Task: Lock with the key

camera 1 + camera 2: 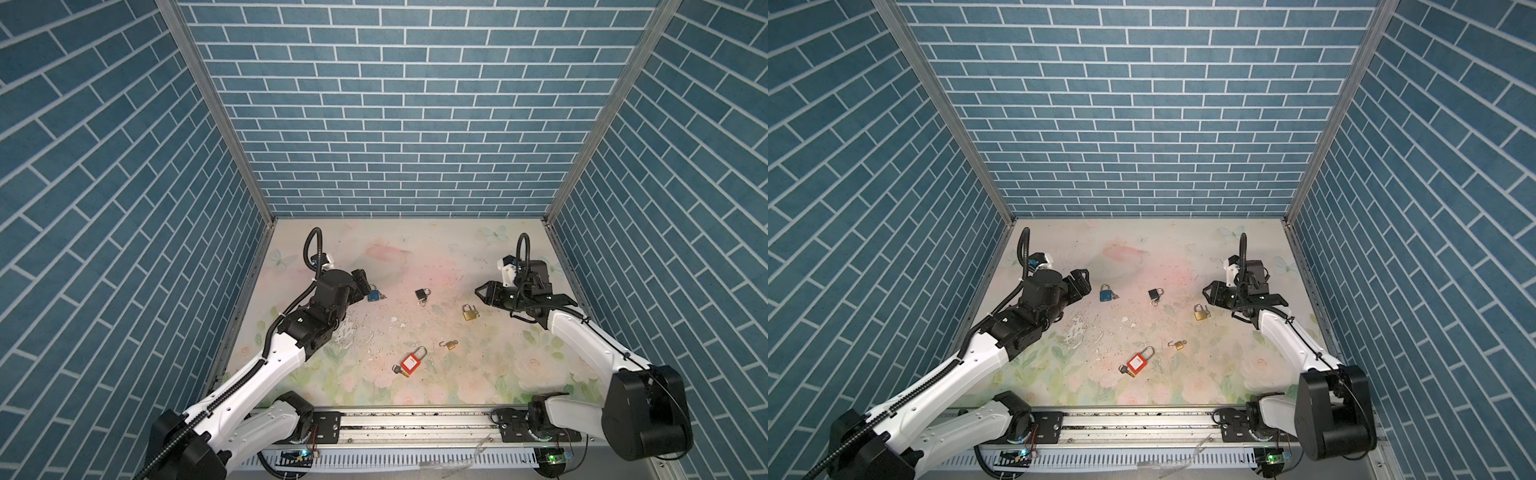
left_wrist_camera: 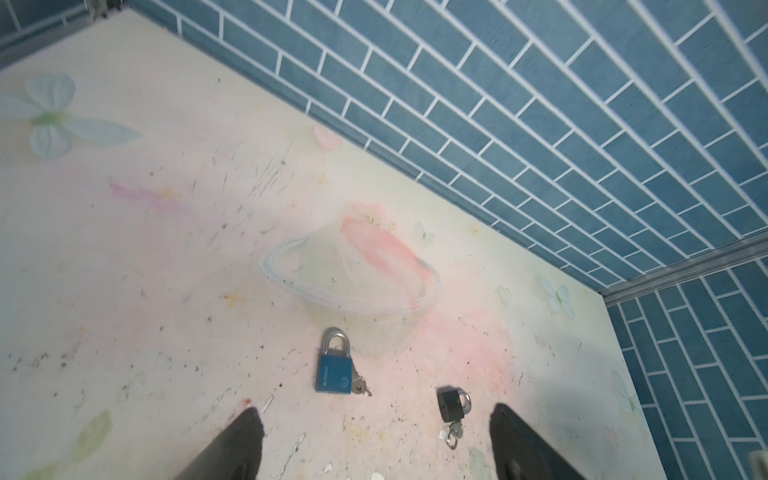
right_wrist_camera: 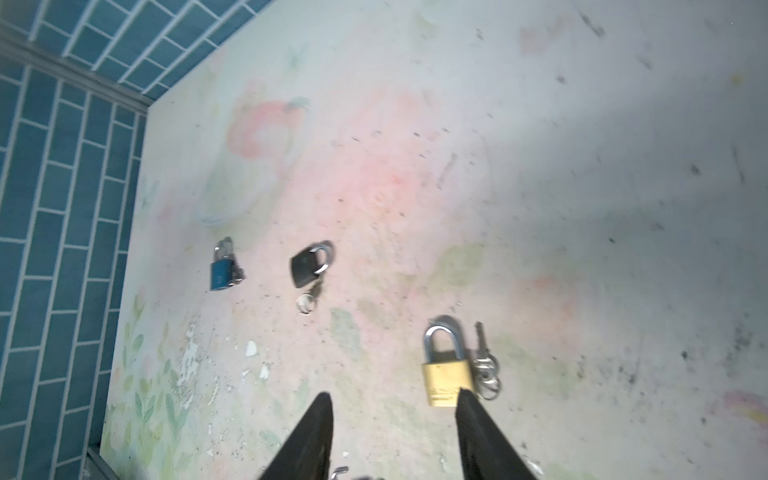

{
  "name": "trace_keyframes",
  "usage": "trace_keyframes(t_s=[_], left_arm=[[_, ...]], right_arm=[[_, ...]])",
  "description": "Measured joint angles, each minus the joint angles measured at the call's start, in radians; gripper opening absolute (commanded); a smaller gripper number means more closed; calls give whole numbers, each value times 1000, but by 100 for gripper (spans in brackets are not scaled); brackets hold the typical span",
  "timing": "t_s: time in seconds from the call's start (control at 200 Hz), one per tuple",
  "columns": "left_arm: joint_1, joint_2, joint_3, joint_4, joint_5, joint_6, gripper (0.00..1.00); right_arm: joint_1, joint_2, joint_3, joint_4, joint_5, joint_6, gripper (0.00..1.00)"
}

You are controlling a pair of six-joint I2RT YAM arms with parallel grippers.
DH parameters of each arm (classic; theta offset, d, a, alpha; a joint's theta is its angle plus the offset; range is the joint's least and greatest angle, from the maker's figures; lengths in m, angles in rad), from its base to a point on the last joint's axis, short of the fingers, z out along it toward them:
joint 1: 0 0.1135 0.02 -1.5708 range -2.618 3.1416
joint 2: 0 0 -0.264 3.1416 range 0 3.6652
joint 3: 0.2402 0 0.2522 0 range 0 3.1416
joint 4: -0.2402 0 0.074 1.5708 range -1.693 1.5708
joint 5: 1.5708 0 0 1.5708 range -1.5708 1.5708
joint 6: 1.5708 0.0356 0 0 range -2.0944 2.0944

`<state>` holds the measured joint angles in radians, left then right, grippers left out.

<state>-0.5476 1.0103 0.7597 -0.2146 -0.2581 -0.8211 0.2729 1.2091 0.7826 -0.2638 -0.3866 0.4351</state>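
Observation:
Several padlocks lie on the flowered table. A blue padlock (image 2: 334, 376) with a key (image 2: 359, 386) at its base lies just ahead of my left gripper (image 2: 374, 411), which is open and empty. A black padlock (image 2: 451, 405) with a ringed key lies near its one finger. A brass padlock (image 3: 446, 380) lies with its shackle up and a bunch of keys (image 3: 484, 365) beside it, just ahead of my right gripper (image 3: 394, 395). That gripper's jaws stand apart with nothing between them. In both top views my right gripper (image 1: 482, 293) hovers right of the brass padlock (image 1: 469, 313).
A red padlock (image 1: 410, 363) with a key in its base lies near the table's front middle. A small brass padlock (image 1: 451, 344) with an open shackle lies right of it. Blue brick walls close in the back and both sides.

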Motion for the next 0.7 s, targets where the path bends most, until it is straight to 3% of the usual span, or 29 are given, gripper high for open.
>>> trace_keyframes(t_s=[0.205, 0.4, 0.7], left_arm=[[-50, 79, 74, -133, 92, 21, 87], [-167, 105, 94, -236, 88, -15, 87], [-213, 37, 36, -288, 72, -91, 86]], right_arm=[[229, -31, 28, -143, 77, -45, 50], [305, 4, -4, -227, 89, -66, 51], [423, 207, 45, -318, 88, -62, 52]])
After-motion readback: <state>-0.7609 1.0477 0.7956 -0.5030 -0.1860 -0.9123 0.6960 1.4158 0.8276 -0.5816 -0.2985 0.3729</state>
